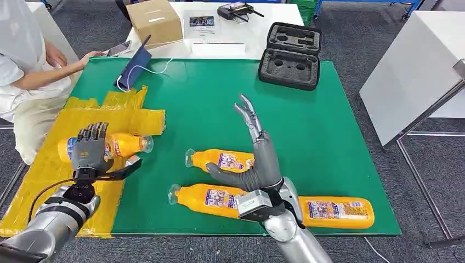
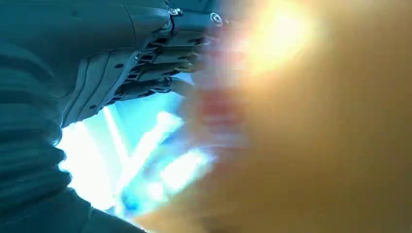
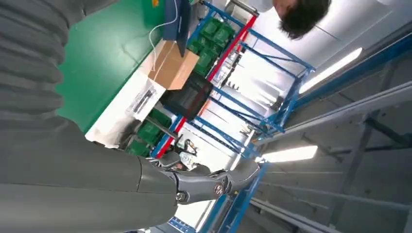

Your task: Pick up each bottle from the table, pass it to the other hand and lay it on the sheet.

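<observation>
1. Nearest the camera in the head view, the robot's right hand (image 1: 257, 156) rises palm-up above the green mat (image 1: 340, 137), fingers spread and holding nothing; the right wrist view shows its thumb and fingers (image 3: 204, 184) apart against shelving and ceiling lights.
2. Three orange bottles lie on their sides on the mat; one bottle (image 1: 219, 160) lies just behind the right hand, a second bottle (image 1: 205, 197) sits nearer the mat's front edge, and a third bottle (image 1: 340, 212) rests to the right of the wrist.
3. At left, the left hand (image 1: 90, 148) is open in front of a fourth bottle (image 1: 127, 145) over the yellow sheet (image 1: 44, 181), fingers extended and the cap pointing toward the mat; the left wrist view shows dark fingers (image 2: 165, 60) against a blurred orange mass; whether the bottle touches the sheet cannot be told.
4. Beyond the mat, an open black foam case (image 1: 290, 55) sits at its far edge; a cardboard box (image 1: 153, 21) stands on the white table (image 1: 263, 27) behind.
5. A person (image 1: 24, 76) in white sits at the left, one hand reaching a phone (image 1: 119, 48).
</observation>
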Robot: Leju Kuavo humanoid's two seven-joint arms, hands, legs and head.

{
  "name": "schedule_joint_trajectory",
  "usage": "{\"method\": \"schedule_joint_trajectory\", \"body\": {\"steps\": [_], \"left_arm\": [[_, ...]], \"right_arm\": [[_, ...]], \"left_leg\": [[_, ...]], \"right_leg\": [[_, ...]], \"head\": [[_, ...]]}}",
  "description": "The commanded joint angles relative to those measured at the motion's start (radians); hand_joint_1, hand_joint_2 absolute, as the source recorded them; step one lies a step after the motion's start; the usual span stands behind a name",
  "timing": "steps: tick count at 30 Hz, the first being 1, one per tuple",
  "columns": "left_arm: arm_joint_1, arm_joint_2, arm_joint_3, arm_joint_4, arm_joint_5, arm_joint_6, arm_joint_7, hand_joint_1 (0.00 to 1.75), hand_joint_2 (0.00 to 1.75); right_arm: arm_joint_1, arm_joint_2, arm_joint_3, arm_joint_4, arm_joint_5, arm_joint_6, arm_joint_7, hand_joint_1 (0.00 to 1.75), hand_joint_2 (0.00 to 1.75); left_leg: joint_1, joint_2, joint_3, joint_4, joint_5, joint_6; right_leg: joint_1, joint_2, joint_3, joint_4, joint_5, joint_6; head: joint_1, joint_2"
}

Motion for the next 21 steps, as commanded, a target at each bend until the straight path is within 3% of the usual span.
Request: {"method": "schedule_joint_trajectory", "body": {"steps": [1,10,20,21], "left_arm": [[-0.062,-0.027,0.021,0.127,-0.003,-0.011,-0.025,0.0,1.75],[-0.031,-0.091,0.105,0.101,0.018,0.002,-0.113,0.0,1.75],[-0.012,-0.098,0.142,0.057,0.0,0.002,-0.128,0.0,1.75],[0.029,-0.097,0.194,-0.06,0.024,0.002,-0.175,0.0,1.75]], "right_arm": [[-0.024,-0.026,0.022,0.023,-0.004,-0.009,-0.002,0.0,1.75],[-0.024,-0.014,0.022,0.031,0.013,-0.025,-0.008,0.0,1.75],[-0.021,-0.012,0.017,0.032,0.021,-0.029,-0.007,0.0,1.75],[-0.019,-0.014,0.016,0.035,0.041,-0.036,0.0,0.0,1.75]], "left_leg": [[0.001,0.0,0.002,0.0,-0.001,-0.001],[0.001,-0.001,0.005,0.0,-0.002,-0.002],[0.001,-0.001,0.004,0.0,-0.001,-0.002],[0.0,-0.002,0.002,-0.001,0.0,-0.001]], "right_leg": [[0.001,0.001,0.002,-0.001,0.0,-0.001],[0.001,0.0,0.006,-0.001,-0.002,-0.001],[0.001,0.0,0.004,-0.001,-0.001,-0.001],[0.0,-0.001,0.002,-0.001,0.0,-0.001]], "head": [[0.0,0.0],[0.0,0.0],[0.0,0.0],[0.0,0.0]]}}
